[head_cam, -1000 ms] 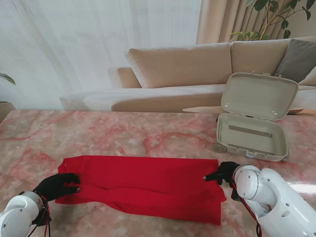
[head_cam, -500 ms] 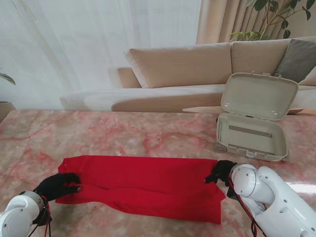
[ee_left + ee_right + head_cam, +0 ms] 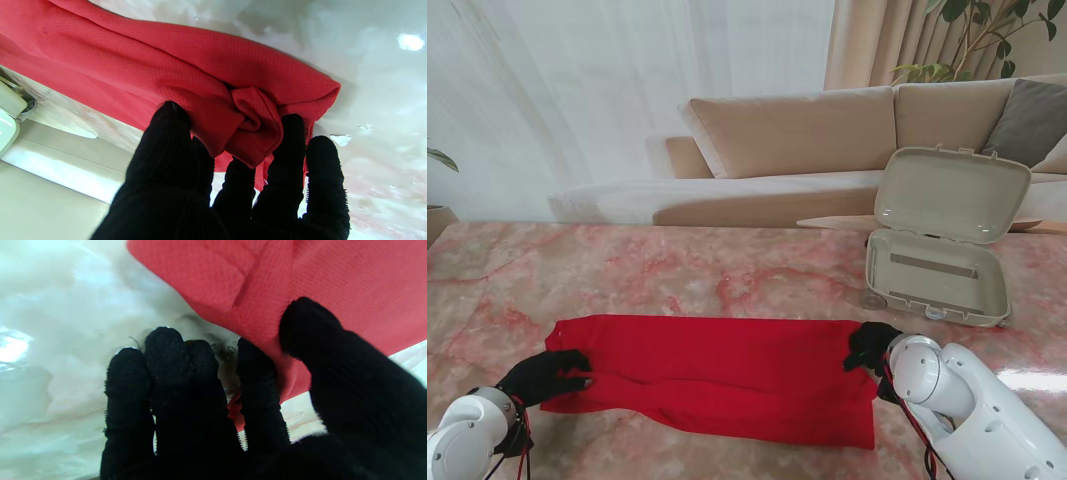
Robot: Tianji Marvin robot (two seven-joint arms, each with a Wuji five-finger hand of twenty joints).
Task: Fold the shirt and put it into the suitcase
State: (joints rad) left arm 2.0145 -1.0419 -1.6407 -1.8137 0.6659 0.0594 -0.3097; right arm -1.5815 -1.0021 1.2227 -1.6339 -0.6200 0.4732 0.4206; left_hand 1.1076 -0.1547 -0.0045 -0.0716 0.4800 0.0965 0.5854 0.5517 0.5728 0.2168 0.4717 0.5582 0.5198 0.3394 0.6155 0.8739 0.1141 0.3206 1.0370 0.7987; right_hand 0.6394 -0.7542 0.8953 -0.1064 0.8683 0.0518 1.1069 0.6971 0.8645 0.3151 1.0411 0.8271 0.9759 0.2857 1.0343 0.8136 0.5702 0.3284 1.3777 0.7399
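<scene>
The red shirt (image 3: pixel 717 375) is lying stretched out as a long folded band across the pink marble worktop (image 3: pixel 677 275), nearer to me than the middle of it, with its long edges running left to right. The left hand (image 3: pixel 545 377) is sitting on the shirt's left end, and in the left wrist view its black-gloved fingers (image 3: pixel 290 140) are staying part open around a bunched wad of the red fabric, thumb on one side and fingers on the other, so it is pinching the cloth. The right hand (image 3: pixel 872 346) is resting at the shirt's far right corner; in the right wrist view the thumb (image 3: pixel 313 330) is pressing on top of the fabric while the forefinger is lying against its edge, gripping that corner (the other fingertips are touching bare marble just beside the cloth). The suitcase (image 3: pixel 942 275) is standing open on the worktop to the right and farther from me than the shirt, close to it, its lid (image 3: pixel 952 193) tilting back towards the beige sofa (image 3: pixel 827 135) beyond the worktop, and its inside is showing only a grey strap.
</scene>
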